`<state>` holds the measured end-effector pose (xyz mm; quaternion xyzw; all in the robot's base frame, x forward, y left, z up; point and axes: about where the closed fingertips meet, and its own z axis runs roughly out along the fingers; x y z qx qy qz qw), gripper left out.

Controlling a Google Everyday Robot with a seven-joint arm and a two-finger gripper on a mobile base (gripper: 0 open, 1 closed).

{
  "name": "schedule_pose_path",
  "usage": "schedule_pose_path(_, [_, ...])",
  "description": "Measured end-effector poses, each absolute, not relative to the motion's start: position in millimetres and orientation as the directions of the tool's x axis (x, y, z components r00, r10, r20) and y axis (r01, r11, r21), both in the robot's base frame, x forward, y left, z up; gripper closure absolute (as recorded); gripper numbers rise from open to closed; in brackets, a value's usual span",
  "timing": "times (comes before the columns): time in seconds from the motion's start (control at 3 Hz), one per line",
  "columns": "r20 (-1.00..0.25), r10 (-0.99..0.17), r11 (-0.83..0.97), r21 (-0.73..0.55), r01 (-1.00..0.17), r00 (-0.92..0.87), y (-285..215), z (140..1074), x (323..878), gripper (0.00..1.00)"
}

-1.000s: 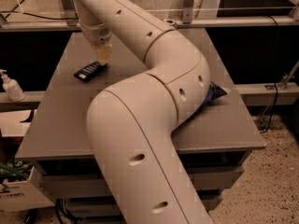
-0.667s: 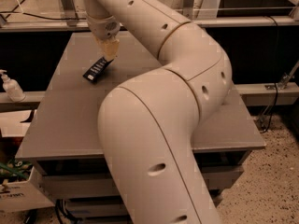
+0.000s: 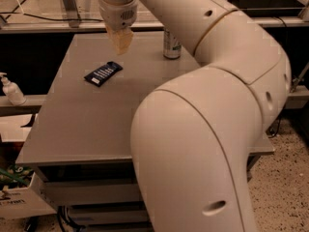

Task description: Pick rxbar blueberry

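Note:
The rxbar blueberry [image 3: 103, 73] is a small flat dark navy wrapper with a white text patch. It lies on the grey table [image 3: 87, 124] at the left of the middle. My gripper [image 3: 120, 42] hangs from the white wrist above the table, a little up and right of the bar, its yellowish fingertips pointing down. It holds nothing and is apart from the bar.
A silver drink can [image 3: 171, 44] stands at the table's back edge, right of the gripper. My large white arm [image 3: 207, 129] covers the right half of the table. A soap bottle [image 3: 10, 91] stands on a ledge to the left. A box [image 3: 19, 202] sits on the floor.
The arm has moved and fills more of the right side. The gripper has stayed above and right of the bar, and the can has come into view.

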<state>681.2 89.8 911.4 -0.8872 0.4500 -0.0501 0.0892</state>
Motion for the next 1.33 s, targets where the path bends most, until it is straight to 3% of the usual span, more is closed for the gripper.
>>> schedule_pose_path(0.33, [-0.03,-0.813,-0.564,-0.207,-0.8,0.581,87.0,917.9,668.7,0.83])
schedule_pose_path(1.33, [-0.121,-0.773,-0.599,-0.181,-0.78,0.623,134.3,875.7,658.1,0.14])
